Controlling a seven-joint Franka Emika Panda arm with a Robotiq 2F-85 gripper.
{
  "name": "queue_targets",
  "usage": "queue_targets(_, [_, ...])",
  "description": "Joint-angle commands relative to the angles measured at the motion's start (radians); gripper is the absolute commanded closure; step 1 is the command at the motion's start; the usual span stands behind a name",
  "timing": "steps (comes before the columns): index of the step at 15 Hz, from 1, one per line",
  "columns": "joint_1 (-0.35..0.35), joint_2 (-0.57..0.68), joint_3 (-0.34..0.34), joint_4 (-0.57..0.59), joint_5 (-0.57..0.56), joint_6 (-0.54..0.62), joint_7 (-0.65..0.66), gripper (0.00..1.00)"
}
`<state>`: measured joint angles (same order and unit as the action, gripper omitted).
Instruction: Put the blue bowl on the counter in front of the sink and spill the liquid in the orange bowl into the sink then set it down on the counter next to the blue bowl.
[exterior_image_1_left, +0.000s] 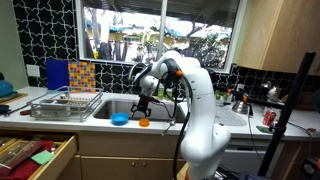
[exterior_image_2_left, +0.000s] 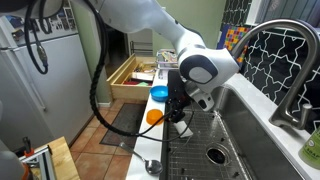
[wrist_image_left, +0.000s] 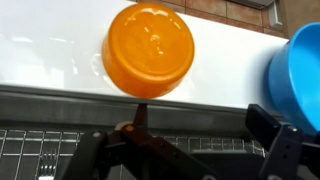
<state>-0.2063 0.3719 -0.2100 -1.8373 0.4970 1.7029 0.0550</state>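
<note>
- Wrist view shows the tool (wrist_image_left: 178, 132) spread wide with nothing between its dark fingers (wrist_image_left: 268, 130). It hangs over the front edge of the sink (wrist_image_left: 40, 100), above the wire grid (wrist_image_left: 30, 152) on the basin floor.
- Just beyond the fingers, and apart from them, the orange bowl (wrist_image_left: 150, 50) sits upright on the narrow front strip of the worktop (wrist_image_left: 50, 55). Its colour is mirrored in the steel lip below.
- The bowl's inside is glossy, and I cannot tell whether any liquid lies in it. With the bowl set down and the tool empty, I judge the pour done.
- Near beside it on the same strip, with a gap between, stands the blue bowl (wrist_image_left: 300, 65). It is cut by the frame and its contents are hidden.
- In an exterior view the two bowls (exterior_image_1_left: 132, 121) line up in front of the basin, which is where the task wants them.
- That strip is slim, so a careless lift of the tool could knock either bowl off it.
- Farther out, a wire dish rack (exterior_image_1_left: 65, 104) stands on the worktop beside the basin. Its load is too small to make out.
</note>
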Motion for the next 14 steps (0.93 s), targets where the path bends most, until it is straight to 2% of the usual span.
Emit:
queue_targets(1, [-0.005,-0.071,0.010,-0.055,-0.068,0.038,-0.018,0.00])
queue_targets(5, [-0.015,-0.166,0.017,-0.052,-0.098,0.003,-0.116,0.00])
queue_targets(9, [-0.003,-0.300,0.017,-0.063,-0.226,-0.032,-0.226,0.00])
queue_targets(14, [0.006,-0.440,0.023,-0.079,-0.250,-0.084,-0.391,0.00])
